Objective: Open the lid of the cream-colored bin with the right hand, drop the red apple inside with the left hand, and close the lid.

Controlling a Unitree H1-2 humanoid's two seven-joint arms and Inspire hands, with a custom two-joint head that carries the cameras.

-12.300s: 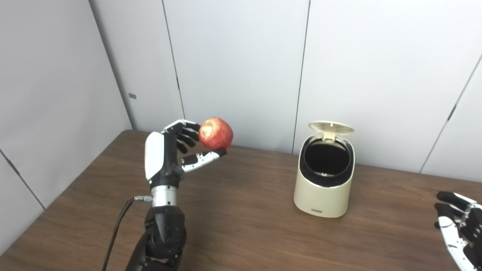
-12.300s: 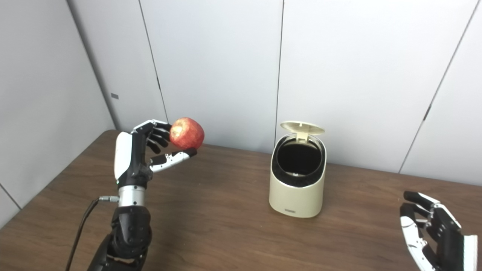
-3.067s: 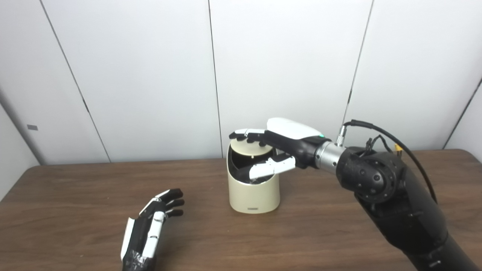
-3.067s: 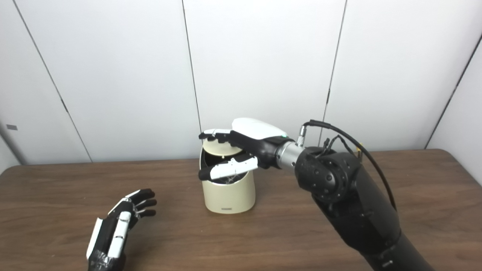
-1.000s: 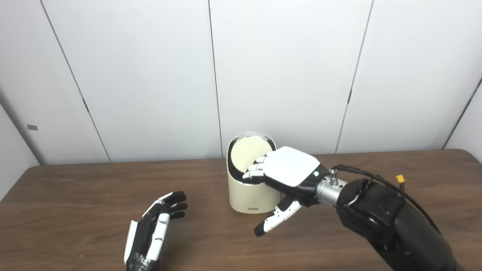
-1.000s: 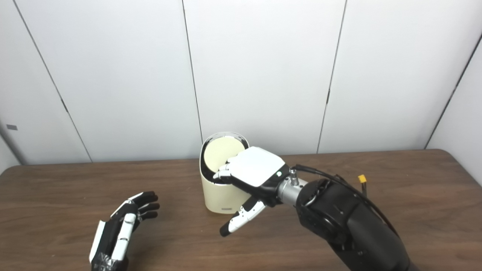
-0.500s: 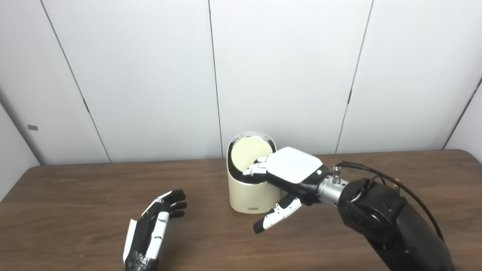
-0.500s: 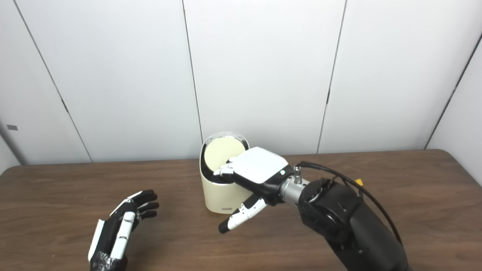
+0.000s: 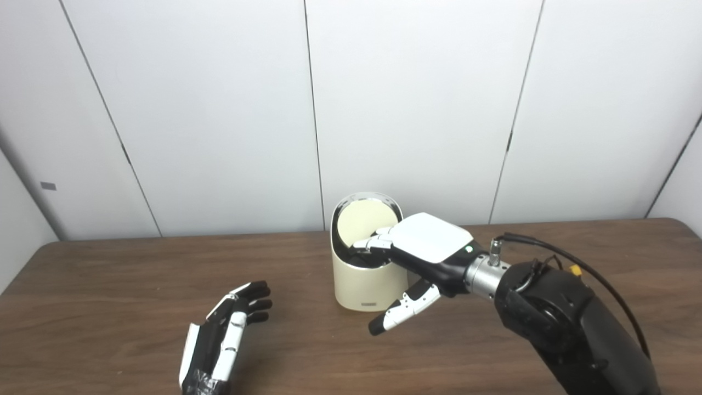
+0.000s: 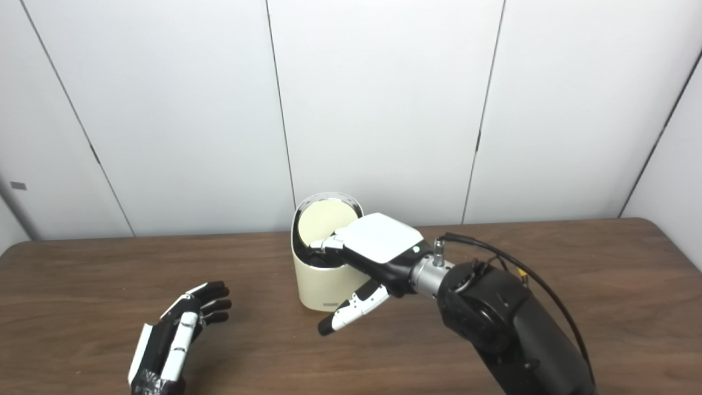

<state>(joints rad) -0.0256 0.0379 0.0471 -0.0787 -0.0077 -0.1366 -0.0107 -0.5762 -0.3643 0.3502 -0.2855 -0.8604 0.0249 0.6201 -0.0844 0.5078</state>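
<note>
Cream-colored bin point(image 9: 366, 282) stands upright on the wooden table point(image 9: 109, 285), near the table's far edge, roughly centre. Its lid point(image 9: 362, 220) lies down in the slanted top opening, cream disc facing the cameras, ringed by a dark rim. Whether it is fully latched cannot be told. Red apple: not visible anywhere in either view.

Right hand point(image 9: 419, 249) is at the bin's right front, back of hand up, white shell toward the cameras. Its fingers point(image 9: 373, 245) extend over the lower right edge of the lid and rim; contact looks likely but cannot be confirmed. Thumb point(image 10: 351, 310) points down and left in front of the bin, apart from its wall. Hand is spread, grasping nothing.

Left hand point(image 9: 222, 340) is low over the table, well apart to the bin's left and nearer the cameras, fingers extended and slightly parted, empty.

A black cable point(image 9: 570, 260) loops from the right wrist along the forearm. White panelled wall point(image 9: 219, 109) behind the table.
</note>
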